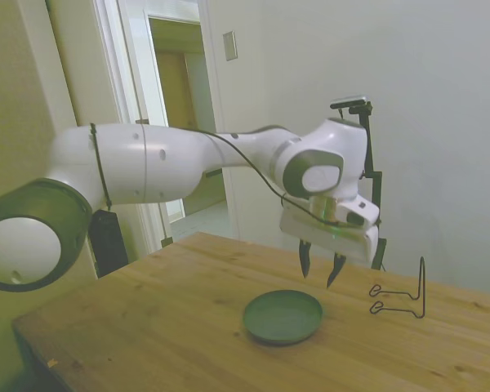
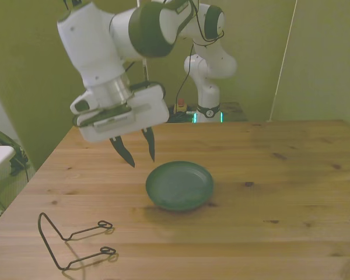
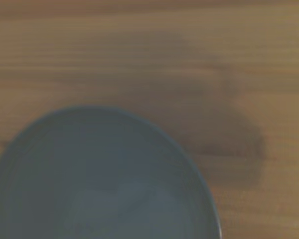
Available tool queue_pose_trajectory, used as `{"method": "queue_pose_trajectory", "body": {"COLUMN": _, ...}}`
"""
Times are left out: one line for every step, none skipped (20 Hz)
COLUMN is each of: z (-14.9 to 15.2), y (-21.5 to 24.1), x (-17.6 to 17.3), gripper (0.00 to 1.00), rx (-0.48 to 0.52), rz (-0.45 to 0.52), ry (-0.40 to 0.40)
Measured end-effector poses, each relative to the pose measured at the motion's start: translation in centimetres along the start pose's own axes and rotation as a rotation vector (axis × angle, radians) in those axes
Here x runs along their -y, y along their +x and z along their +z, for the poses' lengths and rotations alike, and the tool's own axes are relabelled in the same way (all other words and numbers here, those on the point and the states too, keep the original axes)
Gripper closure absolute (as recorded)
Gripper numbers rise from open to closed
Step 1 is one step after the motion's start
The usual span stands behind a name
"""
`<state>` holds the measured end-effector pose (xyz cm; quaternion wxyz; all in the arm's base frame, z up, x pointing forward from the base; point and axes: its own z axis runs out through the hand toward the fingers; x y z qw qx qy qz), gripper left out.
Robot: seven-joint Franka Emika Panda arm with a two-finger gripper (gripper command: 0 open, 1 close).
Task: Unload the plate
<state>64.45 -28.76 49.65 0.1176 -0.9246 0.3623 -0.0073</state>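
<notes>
One plate [image 2: 179,185], gripper [image 2: 141,156] above its rim

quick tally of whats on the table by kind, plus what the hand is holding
Plate: 1, dark green, lying flat
Wire stand: 1, black, standing apart from the plate
Held by the hand: 0, open above the table
Total: 2

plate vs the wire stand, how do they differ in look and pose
The plate is a solid, round, dull dark-green dish; the wire stand is thin black bent wire, mostly open space. The plate lies flat and low; the wire stand has an upright loop with two prongs running along the table. In the front view the plate sits near the middle, the wire stand toward the left near corner. Both rest on the table, empty and apart.
</notes>
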Motion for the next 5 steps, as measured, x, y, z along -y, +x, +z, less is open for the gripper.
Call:
{"method": "queue_pose_trajectory", "body": {"z": -1.5, "y": -0.5, "x": 1.1, "gripper": 0.0, "rx": -0.021, "rz": -0.011, "ry": 0.01}}
{"method": "queue_pose_trajectory", "body": {"z": -2.5, "y": -0.9, "x": 2.1, "gripper": 0.0, "rx": -0.036, "rz": -0.021, "ry": 0.018}}
{"method": "queue_pose_trajectory", "body": {"z": -3.2, "y": -1.4, "x": 3.3, "gripper": 0.0, "rx": -0.041, "rz": -0.028, "ry": 0.024}}
{"method": "queue_pose_trajectory", "body": {"z": -3.5, "y": -1.9, "x": 4.4, "gripper": 0.0, "rx": -0.043, "rz": -0.036, "ry": 0.028}}
{"method": "queue_pose_trajectory", "body": {"z": -3.5, "y": -2.3, "x": 5.4, "gripper": 0.0, "rx": -0.044, "rz": -0.046, "ry": 0.032}}
